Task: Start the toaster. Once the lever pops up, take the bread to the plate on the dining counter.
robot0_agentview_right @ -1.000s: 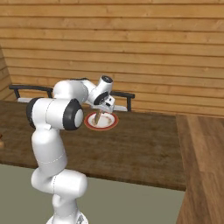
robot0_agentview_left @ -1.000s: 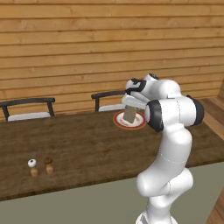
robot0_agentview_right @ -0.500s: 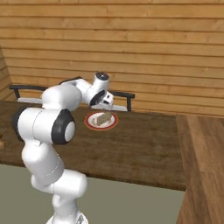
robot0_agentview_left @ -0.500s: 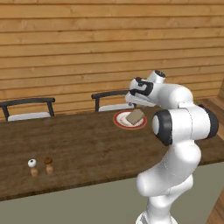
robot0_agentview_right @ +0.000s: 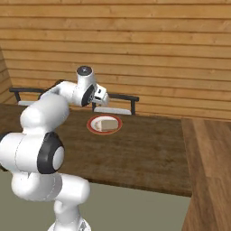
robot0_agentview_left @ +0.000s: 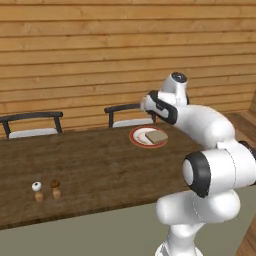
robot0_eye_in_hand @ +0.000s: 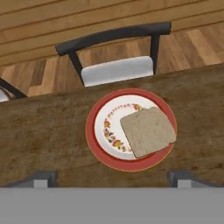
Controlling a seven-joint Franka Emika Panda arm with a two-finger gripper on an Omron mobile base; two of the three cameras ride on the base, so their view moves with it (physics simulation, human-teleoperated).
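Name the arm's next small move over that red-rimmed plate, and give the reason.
Probably just lift away. The thin tan toast slice already lies flat on the round white red-rimmed plate on the dark wood-grain dining counter, toward one side of the plate. The claw hangs above it with its fingers wide apart, holding nothing. No further placing looks needed, so retreating upward seems the safest small step.
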